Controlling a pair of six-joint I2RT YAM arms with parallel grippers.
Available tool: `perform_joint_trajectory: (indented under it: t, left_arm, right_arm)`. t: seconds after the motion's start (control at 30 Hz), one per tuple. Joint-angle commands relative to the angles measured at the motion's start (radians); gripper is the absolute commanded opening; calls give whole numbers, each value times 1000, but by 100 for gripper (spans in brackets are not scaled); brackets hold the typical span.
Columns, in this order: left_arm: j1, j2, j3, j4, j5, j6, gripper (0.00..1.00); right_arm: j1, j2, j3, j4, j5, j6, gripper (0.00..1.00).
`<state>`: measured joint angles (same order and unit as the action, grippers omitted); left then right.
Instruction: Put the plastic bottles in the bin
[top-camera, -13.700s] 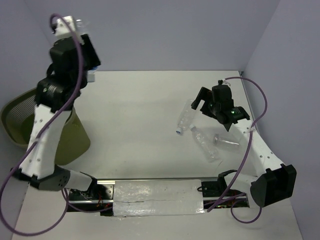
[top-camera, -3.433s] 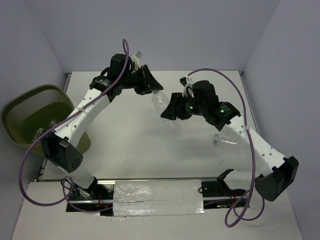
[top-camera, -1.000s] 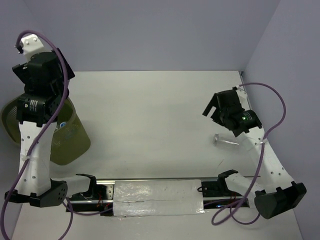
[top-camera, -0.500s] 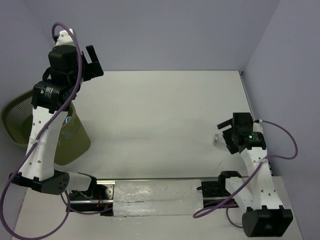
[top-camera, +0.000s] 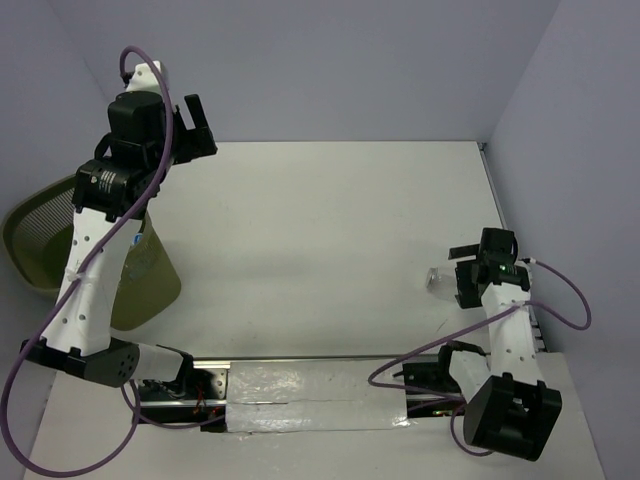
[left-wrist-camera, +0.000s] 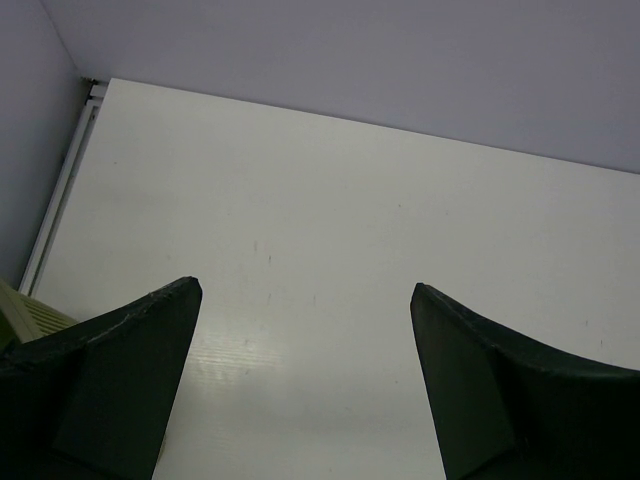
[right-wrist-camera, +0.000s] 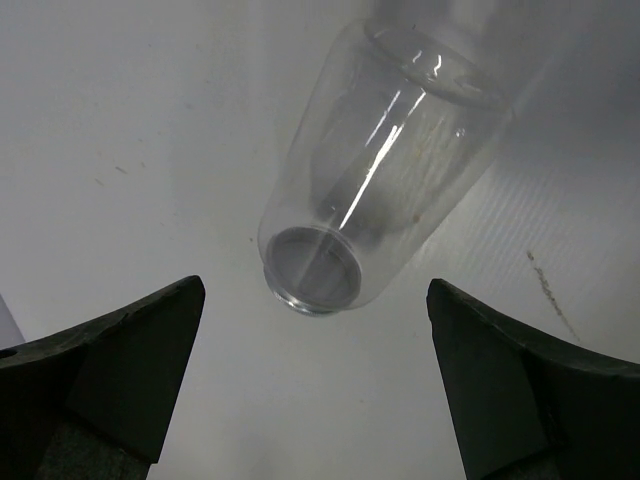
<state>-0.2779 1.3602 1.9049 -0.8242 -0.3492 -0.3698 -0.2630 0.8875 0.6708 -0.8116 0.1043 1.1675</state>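
1. The bin (top-camera: 30, 240) stands just off the tabletop (top-camera: 320, 220) at 9 o'clock in the overhead view. Its mouth faces up and its mesh inner wall shows.
2. The left arm (top-camera: 95, 230) crosses over the bin's 3 o'clock side and hides much of the inside. A pale, clear patch with a dab of blue (top-camera: 138, 255) shows at the bin's wall just beside the arm. I cannot tell whether it is a bottle lying within, nor how many bottles the bin holds.
3. One bottle (top-camera: 440, 277) lies on its side on the tabletop at about 4 o'clock, near the right edge and well apart from the bin.
4. In the right wrist view this bottle (right-wrist-camera: 385, 170) is clear and colourless. One round end points toward the camera, and the tabletop shows through its wall.
5. The right jaws are released and spread wide, one on each side of the bottle, and neither touches it.
6. The left jaws hang high at 11 o'clock over the tabletop's far left corner. They are released and spread wide, with bare tabletop between them.
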Motion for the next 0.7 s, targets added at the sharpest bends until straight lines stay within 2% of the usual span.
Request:
perform_joint_trajectory:
  t: [0.0,0.17,0.4,0.5,0.6,0.67]
  left_arm:
    - [-3,-15,-29,60,38,-6,99]
    - [-3,-16,-38,56,41,-9,99]
    - [-3,-13,-40,53,38,-11,99]
    - [-3,-9,-38,51,49,-17,99]
    - [-3,0,-35,48,56,-23,99]
    - [-3,11,-24,36,65,-27,99]
  right_arm:
    - [-41,53,-45,127,-23,17,100]
    - [-53,129,-83,204,-57,34,100]
    - [-53,212,-120,287,-23,31,98]
    - [-54,228,-137,314,-20,0,86]
    - [-53,222,-139,322,-23,-43,68]
    - [-51,199,-126,322,-31,-83,63]
